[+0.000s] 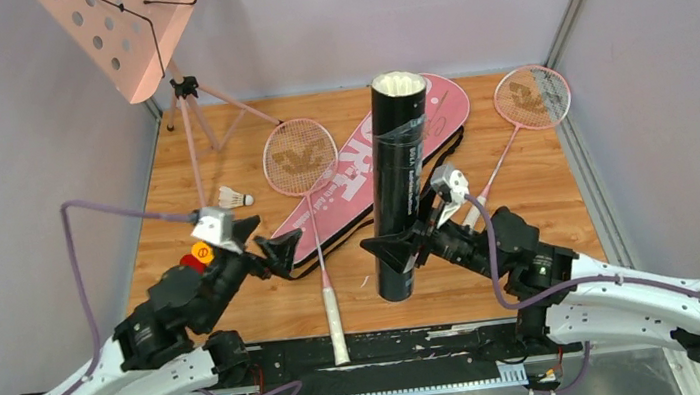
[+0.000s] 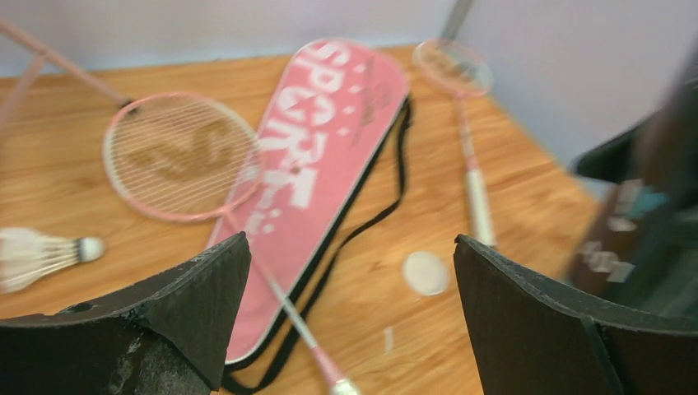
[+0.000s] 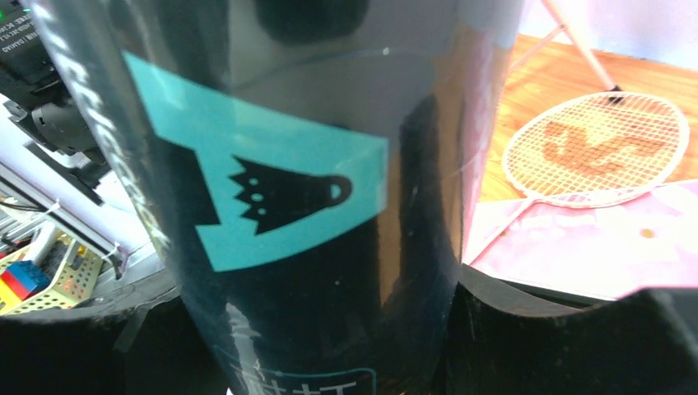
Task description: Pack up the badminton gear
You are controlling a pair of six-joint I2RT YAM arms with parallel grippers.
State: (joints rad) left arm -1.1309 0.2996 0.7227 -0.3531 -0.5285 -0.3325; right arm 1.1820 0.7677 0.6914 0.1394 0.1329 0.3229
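The black tube (image 1: 402, 176) is held upright above the table's front middle, with white shuttlecocks (image 1: 400, 84) showing in its open top. My right gripper (image 1: 410, 246) is shut on the tube's lower part; the tube (image 3: 288, 189) fills the right wrist view. My left gripper (image 1: 268, 248) is open and empty, hovering over the shaft of the left racket (image 1: 301, 158). That racket lies partly on the pink "SPORT" bag (image 1: 372, 160). The second racket (image 1: 532, 96) lies at the back right. A loose shuttlecock (image 1: 235, 199) lies left of the bag and shows in the left wrist view (image 2: 41, 253).
The pink music stand (image 1: 129, 28) stands on tripod legs at the back left corner. A small white disc (image 2: 425, 272) lies on the wood between bag and tube. Grey walls close in the table on the left, back and right.
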